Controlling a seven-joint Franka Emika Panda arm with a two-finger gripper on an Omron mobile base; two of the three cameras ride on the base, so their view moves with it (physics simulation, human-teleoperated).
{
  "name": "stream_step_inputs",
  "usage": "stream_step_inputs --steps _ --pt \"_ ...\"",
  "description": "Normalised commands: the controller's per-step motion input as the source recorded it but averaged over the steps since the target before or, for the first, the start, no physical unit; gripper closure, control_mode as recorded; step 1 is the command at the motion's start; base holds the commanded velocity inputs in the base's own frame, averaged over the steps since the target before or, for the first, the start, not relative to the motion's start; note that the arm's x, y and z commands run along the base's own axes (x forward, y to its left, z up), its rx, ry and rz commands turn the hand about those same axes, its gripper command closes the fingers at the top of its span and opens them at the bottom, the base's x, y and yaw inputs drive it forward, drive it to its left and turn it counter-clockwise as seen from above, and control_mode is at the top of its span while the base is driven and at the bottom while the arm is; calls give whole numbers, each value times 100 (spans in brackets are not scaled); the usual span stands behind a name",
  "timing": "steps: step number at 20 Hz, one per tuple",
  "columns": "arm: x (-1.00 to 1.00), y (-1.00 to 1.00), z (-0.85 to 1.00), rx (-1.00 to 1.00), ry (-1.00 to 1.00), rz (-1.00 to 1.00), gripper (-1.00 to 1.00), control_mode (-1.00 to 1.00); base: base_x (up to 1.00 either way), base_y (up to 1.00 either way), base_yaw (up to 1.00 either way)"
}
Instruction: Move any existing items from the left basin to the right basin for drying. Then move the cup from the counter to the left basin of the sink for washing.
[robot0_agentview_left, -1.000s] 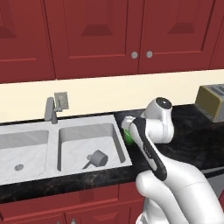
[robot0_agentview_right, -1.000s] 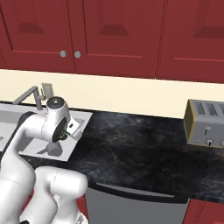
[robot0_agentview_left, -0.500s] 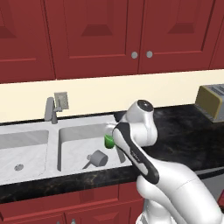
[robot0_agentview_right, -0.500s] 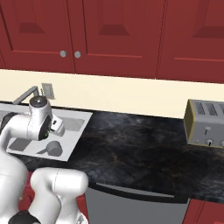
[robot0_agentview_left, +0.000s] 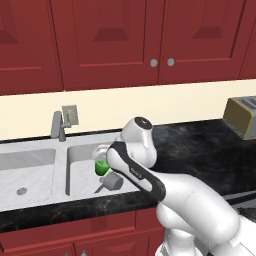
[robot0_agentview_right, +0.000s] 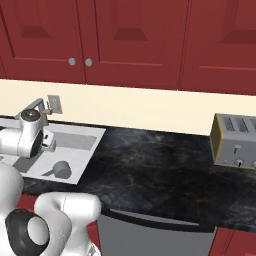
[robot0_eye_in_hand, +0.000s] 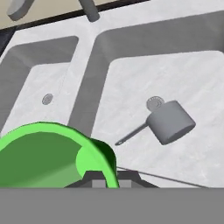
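Holding: green cup (robot0_agentview_left: 102, 165), clenched in my pincer (robot0_agentview_left: 103, 159), above the right basin (robot0_agentview_left: 80, 175).
Pot (robot0_eye_in_hand: 169, 122): lying on its side in that basin, by the drain.
Left basin (robot0_eye_in_hand: 30, 92): beside it.
Surface (robot0_agentview_right: 165, 165): toaster (robot0_agentview_right: 234, 140) at right.

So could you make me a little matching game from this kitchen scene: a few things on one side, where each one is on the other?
Things:
1. green cup
2. grey handled pot
3. toaster
4. tap

Places:
A. on the black counter, far right
B. lying in the right basin
C. behind the sink, at the wall
D. held in the robot's fingers, above the sink

Pairs: 1-D, 2-B, 3-A, 4-C
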Motion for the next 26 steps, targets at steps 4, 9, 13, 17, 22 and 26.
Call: stream_step_inputs --steps 4,9,13,17,22,26 --pt "3 85 0 0 3 20 100 -100 0 0 0" --pt "8 88 0 -1 5 19 100 -100 0 0 0" --pt "5 86 -2 -1 5 18 100 -100 0 0 0" --pt "1 67 -19 0 1 16 100 -100 0 0 0" --pt "30 71 -17 -13 3 1 100 -100 0 0 0" --pt "43 63 -7 -11 4 0 100 -100 0 0 0"
